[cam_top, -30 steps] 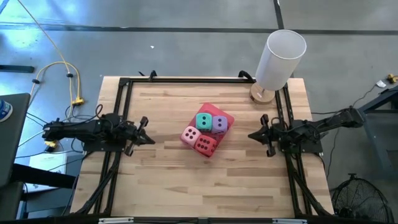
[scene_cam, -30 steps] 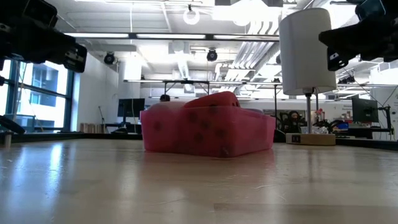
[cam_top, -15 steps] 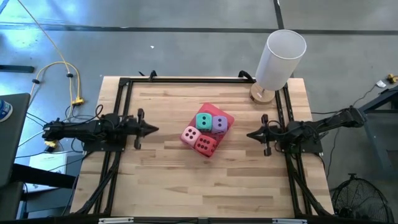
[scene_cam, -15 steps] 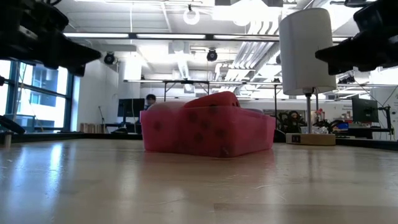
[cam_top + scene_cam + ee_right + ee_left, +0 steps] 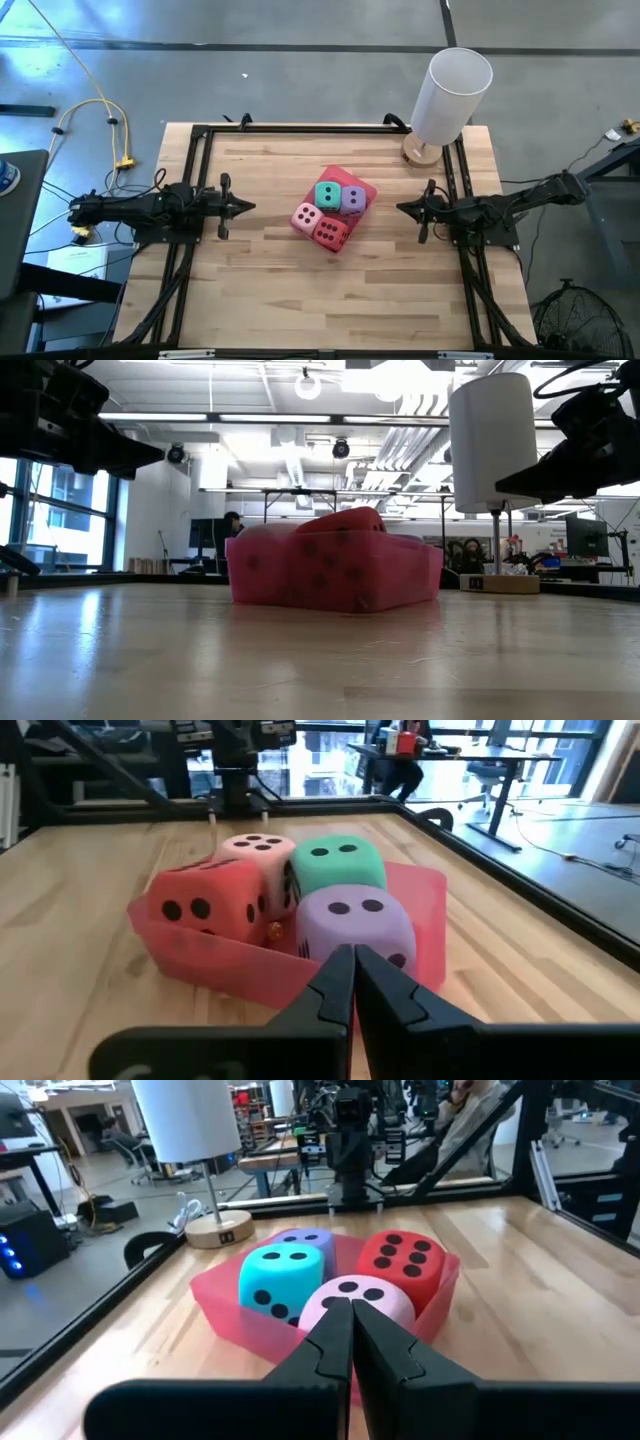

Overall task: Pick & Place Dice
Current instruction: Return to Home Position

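1. Left hand (image 5: 243, 207): held above the left side of the table (image 5: 270, 290), fingertips pointing toward the table centre. In the left wrist view the two fingers (image 5: 325, 1342) are pressed together with nothing between them.

2. Dice: all four sit packed together in the pink tray (image 5: 368, 187), straight ahead of the left hand and well apart from it.
   - Pale pink die (image 5: 306, 217): closest to the left hand.
   - Teal die (image 5: 327, 194): just beyond it, on the far side.
   - Red die (image 5: 330, 233): touching the pale pink die, on the near side.
   - Purple die (image 5: 354, 199): closest to the right hand.

3. Right hand (image 5: 403, 209): held above the right side of the table, facing the tray and clear of it. The right wrist view shows its fingers (image 5: 335, 982) clenched against each other, empty.

4. Lamp (image 5: 450, 95): a white cylindrical shade on a round wooden base, standing at the table corner near the right hand, on its far side.
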### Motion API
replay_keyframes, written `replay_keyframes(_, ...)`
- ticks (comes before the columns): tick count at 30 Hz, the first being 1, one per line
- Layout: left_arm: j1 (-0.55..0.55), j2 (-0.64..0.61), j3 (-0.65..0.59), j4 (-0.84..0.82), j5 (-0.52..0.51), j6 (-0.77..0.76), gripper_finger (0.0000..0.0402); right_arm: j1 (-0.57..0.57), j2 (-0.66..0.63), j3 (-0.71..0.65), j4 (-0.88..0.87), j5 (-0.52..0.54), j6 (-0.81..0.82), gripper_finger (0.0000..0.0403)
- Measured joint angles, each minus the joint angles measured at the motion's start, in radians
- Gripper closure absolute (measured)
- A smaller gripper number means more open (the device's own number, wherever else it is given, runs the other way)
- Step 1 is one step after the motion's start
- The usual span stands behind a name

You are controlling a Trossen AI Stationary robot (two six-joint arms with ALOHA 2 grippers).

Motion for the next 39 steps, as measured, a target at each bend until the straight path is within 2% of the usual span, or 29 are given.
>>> replay_keyframes(8,0.0,0.0,0.001,0.001,0.0,-0.043,0.0401,0.0,0.0,0.0,0.001,-0.002,0.006,0.04)
replay_keyframes(39,0.0,0.0,0.002,0.001,0.001,-0.041,0.0401,0.0,0.0,-0.001,0.002,-0.002,0.006,0.04)
